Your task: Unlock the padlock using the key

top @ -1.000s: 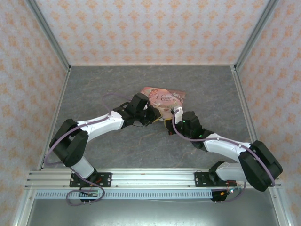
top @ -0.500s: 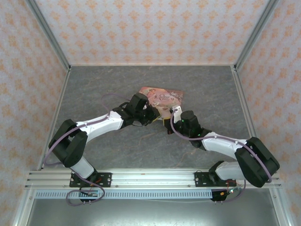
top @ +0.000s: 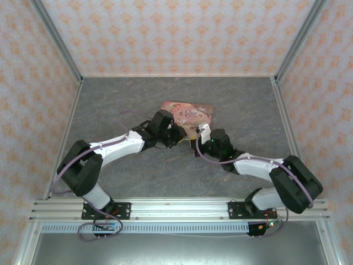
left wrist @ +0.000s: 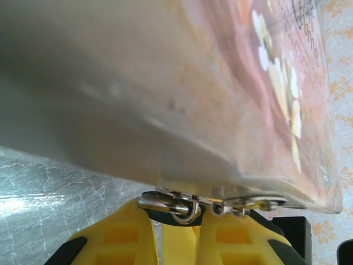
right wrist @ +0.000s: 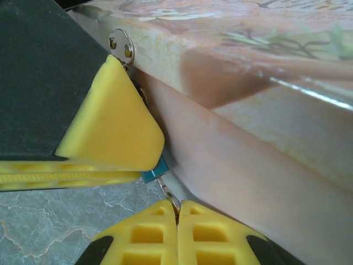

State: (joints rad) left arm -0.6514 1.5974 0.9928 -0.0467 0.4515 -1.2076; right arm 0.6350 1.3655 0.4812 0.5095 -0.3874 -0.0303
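Now both tools meet at near edge of pink tin [top: 190, 113] on grey counter [top: 110, 105]. Left tool [left wrist: 175, 215] clamped on padlock [right wrist: 151, 175], teal body tight against tin wall. Right tool [right wrist: 177, 208] pinched together on key [right wrist: 167, 191], key tip at padlock. Lid script too blurred to read.

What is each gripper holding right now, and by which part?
Right gripper pinches the key by its near end, tip toward the padlock. Left gripper looks clamped around the padlock's body.
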